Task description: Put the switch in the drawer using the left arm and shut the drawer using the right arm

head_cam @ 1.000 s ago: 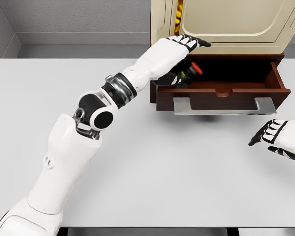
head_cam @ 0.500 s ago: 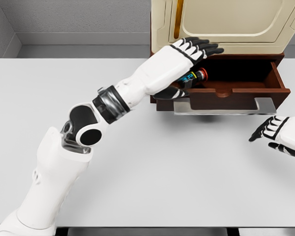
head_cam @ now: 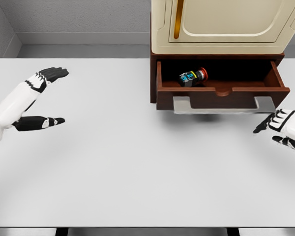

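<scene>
Lying inside the open drawer [head_cam: 221,92], the switch [head_cam: 193,76] needs only closing by the open right hand [head_cam: 281,129] at the desk's [head_cam: 137,172] right edge, while the left hand [head_cam: 37,101] hangs empty, fingers spread.

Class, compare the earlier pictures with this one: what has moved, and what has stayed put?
The left hand let go of the switch and pulled back to the table's left side, fingers open. The switch now lies in the drawer, which stays open. The right hand barely moved.

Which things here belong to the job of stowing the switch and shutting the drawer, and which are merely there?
Job:
switch, lying in the drawer
drawer, open
left hand, open
right hand, beside the drawer front

Merely there:
cream cabinet
table
</scene>
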Tool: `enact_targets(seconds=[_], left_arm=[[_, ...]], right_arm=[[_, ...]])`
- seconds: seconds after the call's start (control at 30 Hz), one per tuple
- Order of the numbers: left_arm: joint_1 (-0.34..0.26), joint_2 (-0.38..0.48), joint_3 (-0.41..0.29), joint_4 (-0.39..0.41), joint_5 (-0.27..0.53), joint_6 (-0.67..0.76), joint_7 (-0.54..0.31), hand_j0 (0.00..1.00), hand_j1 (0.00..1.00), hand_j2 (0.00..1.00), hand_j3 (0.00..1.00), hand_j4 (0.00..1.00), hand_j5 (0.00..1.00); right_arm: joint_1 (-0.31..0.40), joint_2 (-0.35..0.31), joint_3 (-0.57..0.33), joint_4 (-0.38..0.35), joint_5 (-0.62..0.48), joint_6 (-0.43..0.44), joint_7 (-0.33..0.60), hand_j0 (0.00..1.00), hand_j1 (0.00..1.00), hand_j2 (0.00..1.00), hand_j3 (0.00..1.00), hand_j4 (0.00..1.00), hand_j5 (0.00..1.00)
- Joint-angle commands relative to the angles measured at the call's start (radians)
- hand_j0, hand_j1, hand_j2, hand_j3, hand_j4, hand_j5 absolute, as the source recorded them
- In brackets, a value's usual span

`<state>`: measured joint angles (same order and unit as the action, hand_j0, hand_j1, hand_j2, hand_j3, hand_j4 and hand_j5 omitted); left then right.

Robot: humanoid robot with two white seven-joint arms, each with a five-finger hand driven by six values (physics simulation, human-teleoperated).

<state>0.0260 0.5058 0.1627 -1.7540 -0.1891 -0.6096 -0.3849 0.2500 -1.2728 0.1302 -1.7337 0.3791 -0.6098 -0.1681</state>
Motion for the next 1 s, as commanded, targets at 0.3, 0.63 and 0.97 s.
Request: enact_targets(seconds=[0.3, 0.63, 0.97], left_arm=[[0.051, 0.004, 0.126, 0.163, -0.092, -0.001, -0.061, 1.0, 1.0, 1.0, 1.0, 1.0, 1.0], [0.051, -0.029, 0.124, 0.156, -0.09, -0.001, -0.084, 1.0, 1.0, 1.0, 1.0, 1.0, 1.0], [0.052, -0.03, 0.124, 0.154, -0.089, -0.001, -0.083, 1.0, 1.0, 1.0, 1.0, 1.0, 1.0]], right_arm=[[-0.006, 0.004, 0.0, -0.003, -0.069, -0.001, -0.01, 0.64, 0.64, 0.64, 0.64, 0.64, 0.64], [0.011, -0.074, 0.008, 0.079, -0.02, -0.001, -0.002, 0.64, 0.64, 0.64, 0.64, 0.64, 0.64], [0.046, -0.082, 0.009, -0.033, 0.003, -0.001, 0.007, 0.63, 0.63, 0.63, 0.63, 0.63, 0.63]])
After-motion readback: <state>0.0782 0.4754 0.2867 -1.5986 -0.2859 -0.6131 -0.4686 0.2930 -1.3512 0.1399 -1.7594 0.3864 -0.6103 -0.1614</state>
